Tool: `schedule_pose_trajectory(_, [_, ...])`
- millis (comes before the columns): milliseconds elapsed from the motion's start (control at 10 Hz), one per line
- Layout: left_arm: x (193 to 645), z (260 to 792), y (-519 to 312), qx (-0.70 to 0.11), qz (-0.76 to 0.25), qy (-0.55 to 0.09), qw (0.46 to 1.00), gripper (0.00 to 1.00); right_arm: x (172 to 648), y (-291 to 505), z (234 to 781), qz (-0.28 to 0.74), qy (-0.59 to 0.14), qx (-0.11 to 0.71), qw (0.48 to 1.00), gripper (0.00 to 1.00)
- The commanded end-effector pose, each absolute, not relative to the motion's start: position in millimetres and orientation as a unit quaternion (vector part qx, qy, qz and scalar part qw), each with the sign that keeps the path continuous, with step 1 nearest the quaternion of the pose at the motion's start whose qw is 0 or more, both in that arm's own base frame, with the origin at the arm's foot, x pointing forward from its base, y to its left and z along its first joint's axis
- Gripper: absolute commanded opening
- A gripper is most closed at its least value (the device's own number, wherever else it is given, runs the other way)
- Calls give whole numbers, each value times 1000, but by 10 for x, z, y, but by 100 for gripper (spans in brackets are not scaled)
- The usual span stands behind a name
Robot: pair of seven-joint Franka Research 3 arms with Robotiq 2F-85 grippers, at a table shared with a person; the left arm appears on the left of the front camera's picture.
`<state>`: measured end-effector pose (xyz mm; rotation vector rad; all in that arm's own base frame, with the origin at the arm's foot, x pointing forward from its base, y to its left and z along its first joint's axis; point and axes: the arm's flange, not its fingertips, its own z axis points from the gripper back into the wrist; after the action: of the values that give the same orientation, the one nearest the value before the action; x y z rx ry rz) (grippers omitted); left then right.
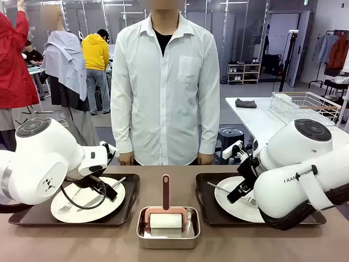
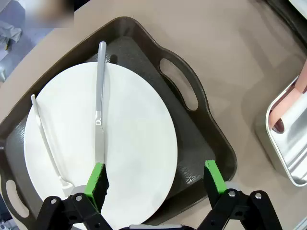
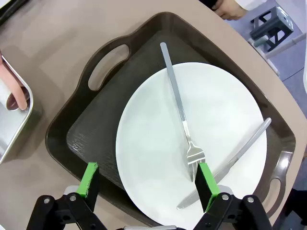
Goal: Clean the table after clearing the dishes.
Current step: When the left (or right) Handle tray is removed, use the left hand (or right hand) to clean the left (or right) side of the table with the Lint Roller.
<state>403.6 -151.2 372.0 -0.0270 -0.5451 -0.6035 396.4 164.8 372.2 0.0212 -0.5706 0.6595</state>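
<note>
Table: the table [image 1: 82,243] spreads grey-brown across the near scene, with two trays on it and a pan between them.
Left tray: the left tray [image 1: 129,210], dark brown with cut-out handles, lies on the left part of the table under my left arm.
Left plate: the left plate [image 1: 94,214], round and white, rests in that tray. The left fork [image 2: 45,139] and the left knife [image 2: 100,96] lie on it, apart from each other.
Left hand: my left gripper [image 2: 153,166] hangs over the plate's edge, jaws spread wide with nothing between them. One green pad is above the knife's tip, and I cannot tell whether it touches. The other pad is above the tray's rim.
Middle: a steel pan [image 1: 168,243] sits near me between the trays. It holds a white roller [image 1: 166,221] whose reddish handle [image 1: 166,191] points to the far side.
Person: a person [image 1: 163,82] in a white shirt stands at the far edge.
Right tray: the right tray [image 1: 204,203], also dark brown, lies on the right part of the table.
Right plate: the right plate [image 1: 232,199] rests in it, with the right fork [image 3: 180,110] and the right knife [image 3: 235,158] lying on it at an angle to each other.
Right hand: my right gripper [image 3: 146,167] hangs over this plate's edge, jaws wide apart and holding nothing. One pad is just beside the fork's tines, the other above the tray's rim.
Far right: a white side table [image 1: 256,123] carries a wire rack [image 1: 305,106].
</note>
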Motion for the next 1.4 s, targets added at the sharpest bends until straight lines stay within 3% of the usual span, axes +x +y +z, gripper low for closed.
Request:
schedule_pose_trajectory(0, [4035, 3719, -1514, -13, -294, -265, 918, 100, 3964, 1648, 3722, 319, -276, 10, 906, 100])
schedule_pose_trajectory(1100, [4034, 3720, -1516, -13, -294, -265, 918, 100, 3966, 1642, 3722, 319, -276, 10, 906, 100])
schedule_pose_trajectory(1300, [4193, 3998, -1476, -50, -296, -264, 917, 100, 4240, 1509, 4044, 305, -270, 61, 911, 100])
